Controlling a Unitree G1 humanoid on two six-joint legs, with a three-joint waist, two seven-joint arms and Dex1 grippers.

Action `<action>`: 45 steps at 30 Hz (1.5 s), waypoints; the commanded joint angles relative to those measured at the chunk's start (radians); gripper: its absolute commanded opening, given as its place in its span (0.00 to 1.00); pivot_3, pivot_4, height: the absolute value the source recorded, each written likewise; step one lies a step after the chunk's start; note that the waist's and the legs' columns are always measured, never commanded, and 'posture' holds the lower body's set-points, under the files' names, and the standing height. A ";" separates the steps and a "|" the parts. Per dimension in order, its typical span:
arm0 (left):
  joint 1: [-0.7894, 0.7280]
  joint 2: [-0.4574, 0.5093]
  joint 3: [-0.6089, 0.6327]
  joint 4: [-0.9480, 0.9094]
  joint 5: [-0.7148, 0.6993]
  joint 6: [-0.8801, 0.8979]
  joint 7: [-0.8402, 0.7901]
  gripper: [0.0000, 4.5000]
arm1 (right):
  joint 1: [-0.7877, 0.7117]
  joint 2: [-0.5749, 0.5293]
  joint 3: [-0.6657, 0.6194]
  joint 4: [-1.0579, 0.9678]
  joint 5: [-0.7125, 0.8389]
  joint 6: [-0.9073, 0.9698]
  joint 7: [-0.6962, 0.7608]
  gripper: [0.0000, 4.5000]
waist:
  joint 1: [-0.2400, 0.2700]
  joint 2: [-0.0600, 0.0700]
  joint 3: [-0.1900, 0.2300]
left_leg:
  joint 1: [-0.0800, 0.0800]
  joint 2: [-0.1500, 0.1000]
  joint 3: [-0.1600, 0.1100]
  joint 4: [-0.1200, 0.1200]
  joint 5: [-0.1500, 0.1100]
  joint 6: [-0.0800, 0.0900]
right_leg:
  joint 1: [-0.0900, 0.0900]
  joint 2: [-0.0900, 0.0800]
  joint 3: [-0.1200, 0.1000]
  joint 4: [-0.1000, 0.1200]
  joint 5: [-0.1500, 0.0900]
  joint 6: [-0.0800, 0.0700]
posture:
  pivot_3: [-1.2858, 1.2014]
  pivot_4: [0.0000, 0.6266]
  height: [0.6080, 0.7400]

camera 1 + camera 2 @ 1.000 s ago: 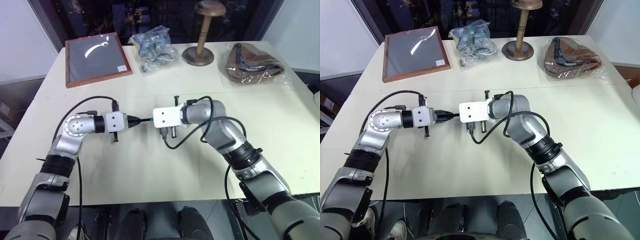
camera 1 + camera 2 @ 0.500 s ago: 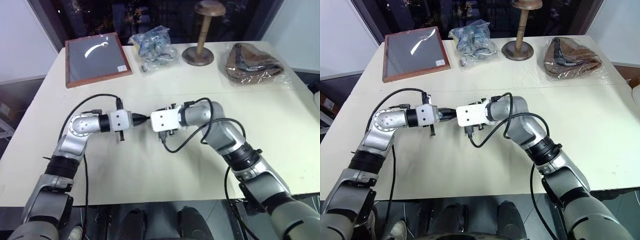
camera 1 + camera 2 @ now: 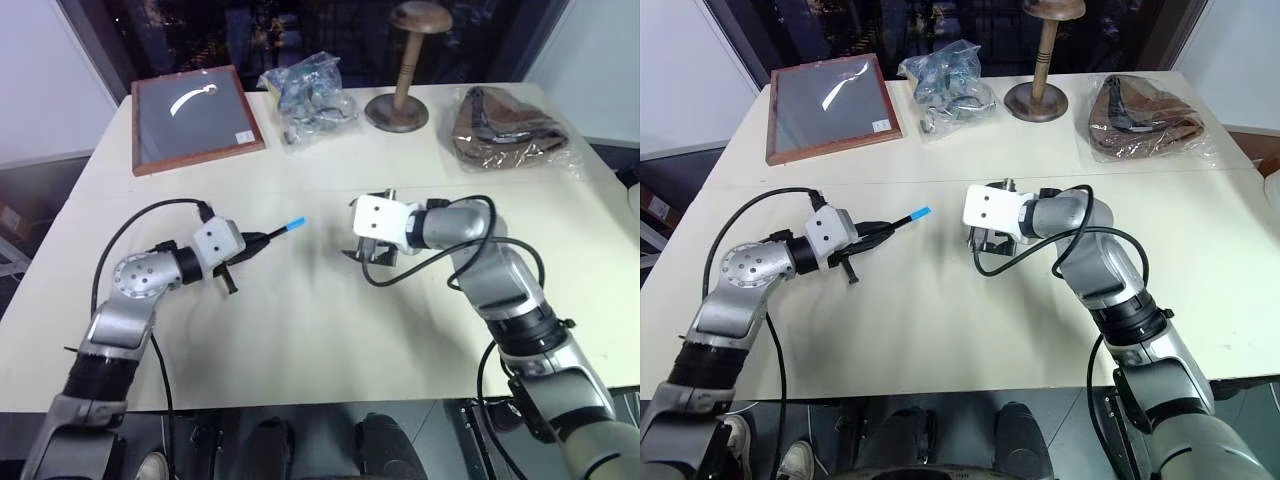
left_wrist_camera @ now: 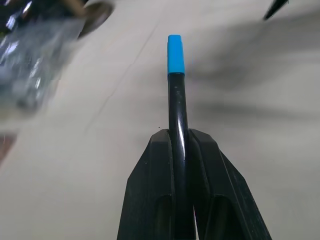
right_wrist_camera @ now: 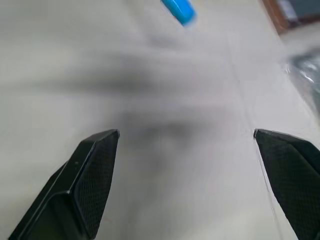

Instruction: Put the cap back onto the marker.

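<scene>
The thin black marker [image 4: 176,107] sticks out from my left gripper [image 4: 178,136], which is shut on its barrel. The light-blue cap [image 4: 175,54] sits on the marker's far end, also seen as the cap [image 3: 294,224] over the table, pointing toward the right arm. My left gripper [image 3: 242,244] hovers left of the table's centre. My right gripper [image 3: 363,254] is a short way to the right of the cap, apart from it. Its fingers [image 5: 95,165] stand wide open with nothing between them, and the cap [image 5: 178,10] lies ahead of them.
Along the table's [image 3: 330,330] far side are a wood-framed dark panel [image 3: 195,118], a clear bag of small items [image 3: 310,95], a wooden stand [image 3: 400,95] and a brown item in plastic [image 3: 505,130]. Black cables loop from both wrists.
The two grippers were joined at the marker's tip. My right gripper has opened and drawn away to the right, leaving the cap on the marker. My left gripper has pulled back left and rolled.
</scene>
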 commanded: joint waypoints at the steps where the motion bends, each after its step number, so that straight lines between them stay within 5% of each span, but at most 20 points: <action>1: 0.067 -0.048 0.087 -0.202 -0.103 0.300 0.135 0.00 | 0.070 -0.028 -0.056 -0.144 0.034 0.111 -0.019 0.99 | 0.002 0.000 0.000 | 0.000 0.000 0.000 0.000 0.000 0.000 | 0.000 0.000 0.000 0.000 0.000 0.000 | 0.52 0.24 1.00; 9: 0.214 -0.145 0.152 -0.480 -0.212 0.774 0.361 0.00 | 0.174 -0.077 -0.066 -0.301 0.097 0.274 -0.057 0.99 | 0.008 0.000 0.000 | 0.000 0.000 0.001 -0.001 0.000 0.001 | 0.002 0.000 0.001 -0.002 0.000 0.000 | 0.52 0.24 1.00; 22: 0.299 -0.127 0.152 -0.482 -0.119 0.901 0.553 0.00 | 0.214 -0.126 -0.030 -0.374 0.177 0.374 -0.139 0.99 | 0.026 0.000 0.000 | 0.001 0.001 0.004 -0.001 0.000 0.001 | 0.003 0.000 0.002 -0.004 0.000 0.000 | 0.52 0.24 1.00; 31: 0.292 -0.121 0.145 -0.512 -0.137 0.856 0.539 0.99 | 0.207 -0.161 -0.024 -0.369 0.226 0.369 -0.168 1.00 | 0.038 0.000 0.000 | 0.001 0.001 0.004 -0.001 0.000 0.001 | 0.003 -0.001 0.002 -0.005 0.000 0.000 | 0.52 0.24 1.00; 45: 0.285 -0.072 0.262 -0.829 -0.243 1.000 0.503 0.99 | 0.158 -0.252 -0.154 -0.351 0.515 0.329 -0.007 1.00 | 0.055 0.000 0.000 | 0.001 0.001 0.004 -0.002 -0.001 0.001 | 0.007 -0.001 0.001 -0.013 0.000 0.000 | 0.52 0.24 1.00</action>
